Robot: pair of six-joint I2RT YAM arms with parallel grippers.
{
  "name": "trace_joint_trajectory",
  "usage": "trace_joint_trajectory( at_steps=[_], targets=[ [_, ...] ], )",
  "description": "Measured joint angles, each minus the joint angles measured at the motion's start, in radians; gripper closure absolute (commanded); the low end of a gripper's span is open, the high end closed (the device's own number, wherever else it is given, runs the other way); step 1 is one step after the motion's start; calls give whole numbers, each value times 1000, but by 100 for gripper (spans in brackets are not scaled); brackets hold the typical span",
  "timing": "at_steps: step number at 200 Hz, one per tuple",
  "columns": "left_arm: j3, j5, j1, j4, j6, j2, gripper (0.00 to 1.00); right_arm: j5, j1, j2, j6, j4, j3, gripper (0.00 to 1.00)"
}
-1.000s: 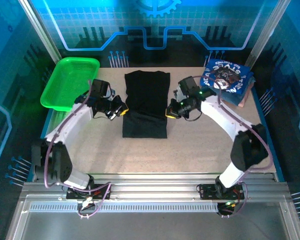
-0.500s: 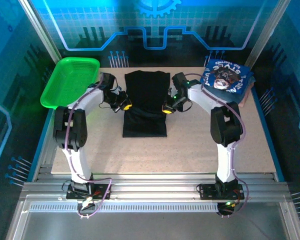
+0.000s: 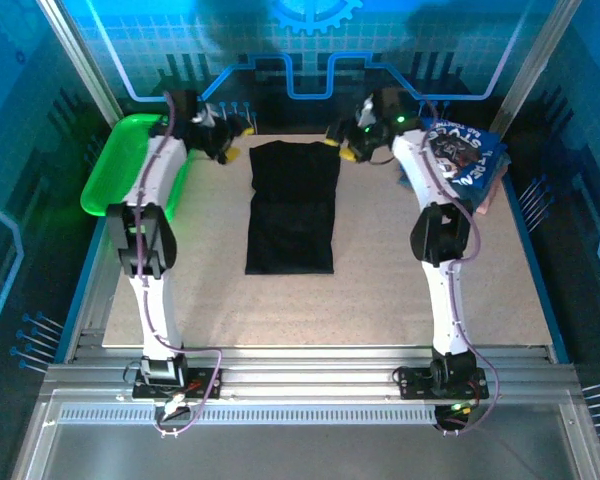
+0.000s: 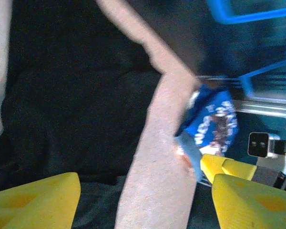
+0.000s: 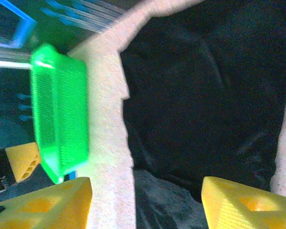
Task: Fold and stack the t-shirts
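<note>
On the table (image 3: 410, 290) the black t-shirt (image 3: 292, 210) lies as a long strip, its far end between the two grippers. The blue t-shirts (image 3: 462, 160) sit stacked at the far right corner. The left gripper (image 3: 232, 140) and right gripper (image 3: 342, 147) hover spread wide, empty

One black t-shirt (image 3: 293, 205), one green basket (image 3: 115, 172)

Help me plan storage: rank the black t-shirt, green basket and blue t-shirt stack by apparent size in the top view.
Largest: black t-shirt, clearly.
Then green basket and blue t-shirt stack: they look about alike, so I won't rank them.
</note>
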Motion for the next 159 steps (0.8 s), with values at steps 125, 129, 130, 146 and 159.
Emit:
trace_joint_trajectory(
  at_steps=[125,129,130,146,159],
  targets=[
    [-1184,-34,-21,-27,114,-940,13,6,15,-1119,-108,285,-1632,22],
    [-1209,-32,-27,-19,109,-940,14,-2,19,-1119,-95,311,-1671,22],
    [-1216,-30,-29,-16,110,-940,14,-3,20,-1119,-92,315,-1677,22],
    [-1283,-22,-46,16,103,-938,18,-27,31,-1118,-44,413,-1785,22],
    [-1311,-21,-62,44,92,-925,19,-41,43,-1109,-4,486,-1831,23]
  ],
)
